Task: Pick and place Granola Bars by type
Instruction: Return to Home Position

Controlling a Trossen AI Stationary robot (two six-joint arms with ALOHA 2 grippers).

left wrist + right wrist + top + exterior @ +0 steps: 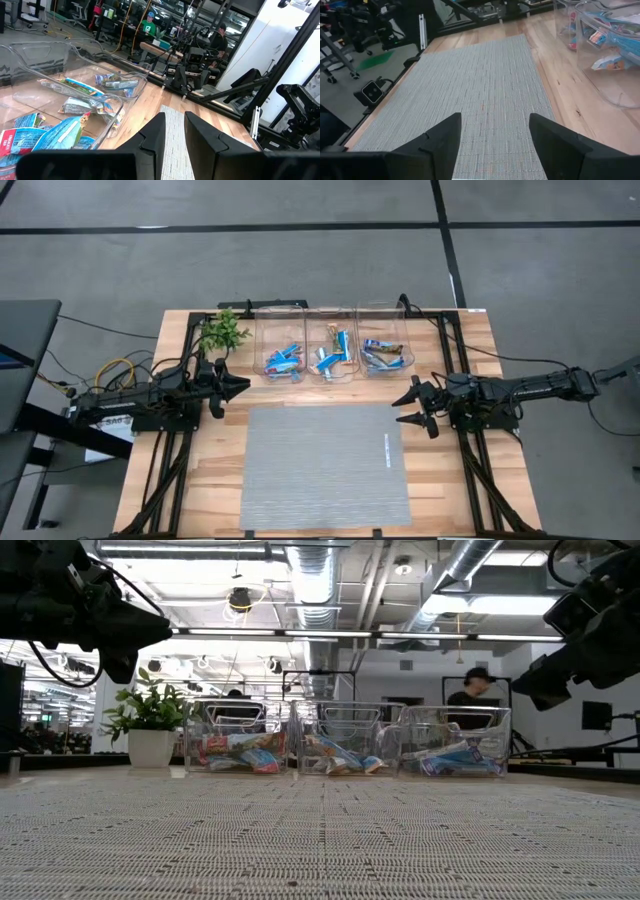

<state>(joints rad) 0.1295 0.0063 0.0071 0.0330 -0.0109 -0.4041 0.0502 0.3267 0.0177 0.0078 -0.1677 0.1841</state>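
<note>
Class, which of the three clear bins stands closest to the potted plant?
The leftmost bin in the high view: the plant stands just beside it; the middle bin and right bin sit farther off.

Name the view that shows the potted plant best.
Low view: the potted plant stands side-on, white pot and leaves both visible. The high view shows only its leaves from above; neither wrist view shows it.

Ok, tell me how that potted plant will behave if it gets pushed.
Probably top-heavy: the potted plant spreads its leaves wider than its white pot, so a high push could tip it. It looks light, so a low nudge would likely slide it across the wooden table. The pot seems smooth, perhaps slippery.
</note>
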